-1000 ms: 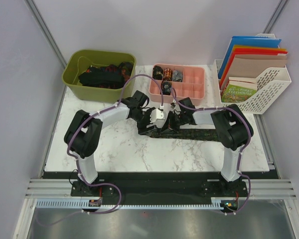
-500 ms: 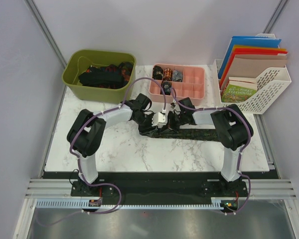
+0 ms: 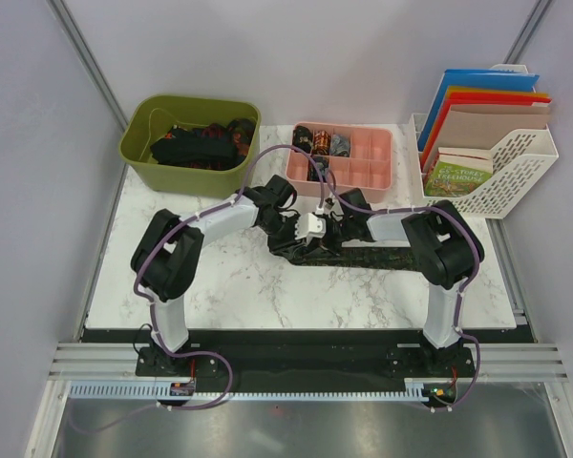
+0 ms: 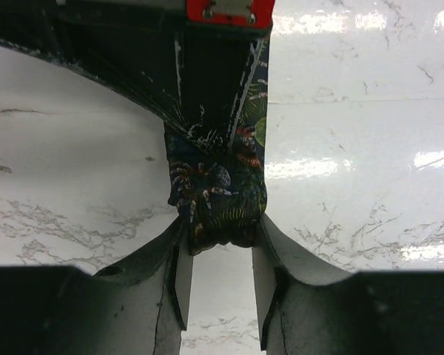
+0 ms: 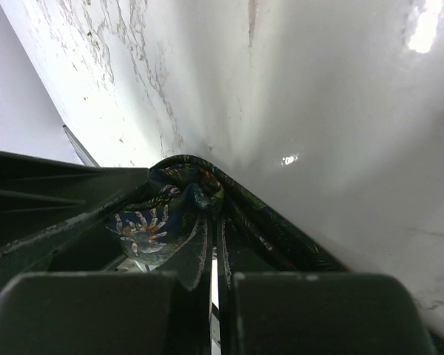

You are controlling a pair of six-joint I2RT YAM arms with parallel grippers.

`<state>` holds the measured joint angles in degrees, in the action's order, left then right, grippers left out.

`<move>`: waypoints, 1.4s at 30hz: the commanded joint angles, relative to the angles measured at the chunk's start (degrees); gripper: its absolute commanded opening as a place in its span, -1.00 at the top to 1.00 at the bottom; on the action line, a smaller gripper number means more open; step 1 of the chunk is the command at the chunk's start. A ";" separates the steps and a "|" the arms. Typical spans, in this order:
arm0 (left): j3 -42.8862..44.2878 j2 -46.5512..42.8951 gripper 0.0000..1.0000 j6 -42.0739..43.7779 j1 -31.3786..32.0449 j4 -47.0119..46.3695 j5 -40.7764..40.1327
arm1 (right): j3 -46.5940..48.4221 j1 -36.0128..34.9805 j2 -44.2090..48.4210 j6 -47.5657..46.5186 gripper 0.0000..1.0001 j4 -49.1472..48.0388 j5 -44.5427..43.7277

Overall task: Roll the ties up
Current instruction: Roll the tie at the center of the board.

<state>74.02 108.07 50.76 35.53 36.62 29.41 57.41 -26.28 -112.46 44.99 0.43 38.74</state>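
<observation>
Necktie [image 4: 218,196]: near-black navy ground, green fern leaves, spider motifs in white and orange. From overhead, just a mottled dark green-brown strip.
Table [image 3: 229,286]: white marble, thin grey veining.
Bin [image 3: 186,181]: olive green. Ties piled inside [image 3: 196,145]: black with red flecks.
Compartment tray [image 3: 374,172]: pale pink. Rolled ties in it [image 3: 322,141]: dark, orange-brown patches.
File rack [image 3: 525,181]: white mesh.
Folders [image 3: 487,86]: blue, orange, red, tan.
Book [image 3: 456,175]: green cover.
Cables [image 3: 143,286]: purple.
Arms [image 3: 220,218]: black joints, white links.
Walls: pale lilac-grey.
</observation>
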 commanded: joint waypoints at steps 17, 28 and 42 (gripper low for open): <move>8.16 7.94 0.18 -5.68 8.85 -2.26 -1.19 | -9.51 -1.84 -3.20 12.66 1.00 -20.55 1.60; 8.33 13.38 0.24 -1.02 12.55 4.32 -8.58 | -10.30 -1.05 -3.82 12.40 0.79 -23.63 4.32; 12.91 19.81 0.32 2.76 12.46 15.41 -11.04 | -8.36 2.99 2.33 5.64 0.37 -14.41 8.54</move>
<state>90.45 119.72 51.13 44.86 51.99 13.63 47.88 -23.31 -113.47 55.81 -19.03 47.07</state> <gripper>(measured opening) 0.398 0.276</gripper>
